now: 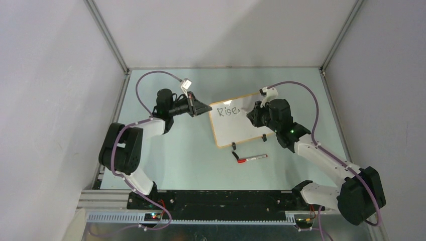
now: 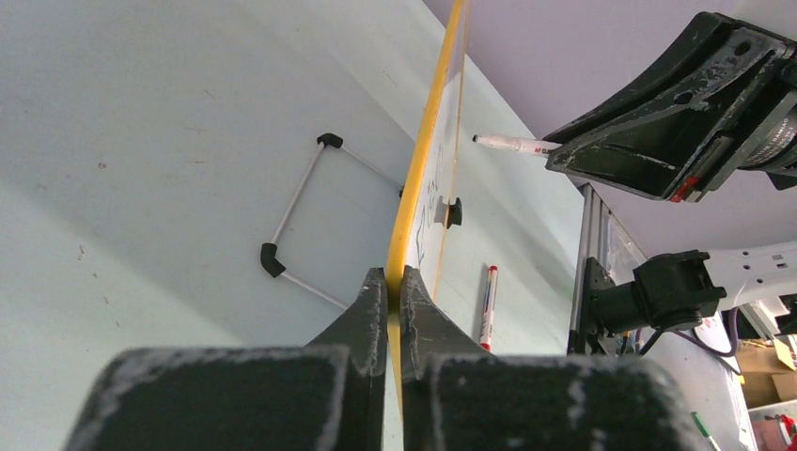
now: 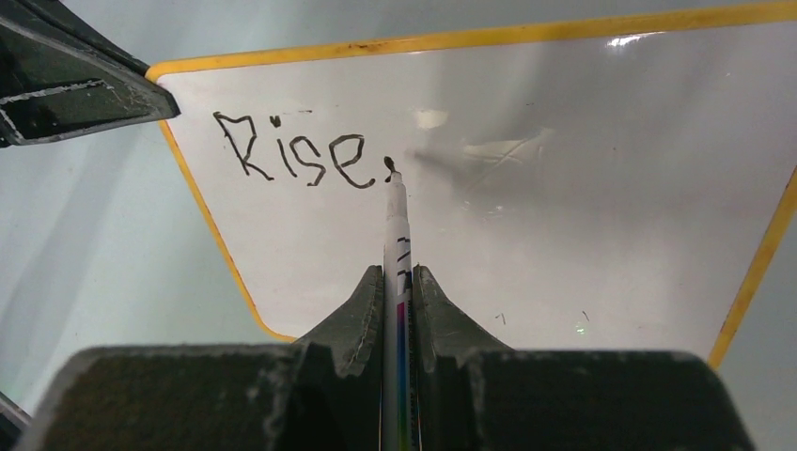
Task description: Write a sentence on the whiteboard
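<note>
The whiteboard [image 1: 241, 129] lies tilted on the table, framed in orange, its edge [image 2: 425, 160] running away from my left wrist camera. My left gripper [image 1: 205, 108] [image 2: 395, 280] is shut on the board's left edge. The sentence [image 1: 227, 111] [image 3: 291, 155] reads "Rise," in black near the board's top left. My right gripper [image 1: 251, 114] [image 3: 398, 277] is shut on a white marker [image 3: 396, 225]. The marker's tip is just off the board [image 3: 564, 235], near the comma just after "Rise". The left wrist view also shows this marker [image 2: 512, 144] poking out of the right gripper.
A red-capped marker [image 1: 251, 158] [image 2: 488, 305] lies on the table in front of the board. Black clip feet [image 1: 234, 146] [image 2: 454, 211] sit on the board's near edge. A wire stand [image 2: 301, 211] lies behind it. Grey enclosure walls surround the table.
</note>
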Controlling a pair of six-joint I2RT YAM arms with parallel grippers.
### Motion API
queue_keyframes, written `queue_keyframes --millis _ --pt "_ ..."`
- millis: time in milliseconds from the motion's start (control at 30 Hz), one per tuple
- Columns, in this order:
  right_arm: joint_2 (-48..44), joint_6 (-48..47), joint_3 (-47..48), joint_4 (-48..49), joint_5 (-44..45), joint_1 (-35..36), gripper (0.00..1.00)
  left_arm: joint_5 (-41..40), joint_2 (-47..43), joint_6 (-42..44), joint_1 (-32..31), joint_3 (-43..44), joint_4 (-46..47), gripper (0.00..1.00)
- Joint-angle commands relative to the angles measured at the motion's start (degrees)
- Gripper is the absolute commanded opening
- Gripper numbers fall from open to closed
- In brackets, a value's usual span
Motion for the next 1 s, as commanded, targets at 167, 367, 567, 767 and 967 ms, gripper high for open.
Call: queue_keyframes --millis 167,367,567,767,967 --pt "0.26 0.79 2.80 -0.14 2.83 -0.98 0.00 -0.13 -1.42 1.41 0.46 0.74 0.64 0.01" --pt "0.57 1.04 2.80 0.36 3.17 -1.50 0.00 -0.02 -1.40 1.38 0.44 0.92 0.59 0.01" --pt "1.32 1.20 2.88 1.68 2.90 -1.57 0.00 -0.04 -1.59 1.92 0.45 1.16 -0.27 0.01" --pt "1.70 1.16 3.04 3.28 2.75 -1.66 0.00 0.01 -1.63 2.00 0.46 1.22 -0.26 0.01" --pt "2.32 1.07 3.86 3.14 2.40 -1.78 0.00 0.06 -1.72 1.93 0.43 1.18 -0.31 0.01"
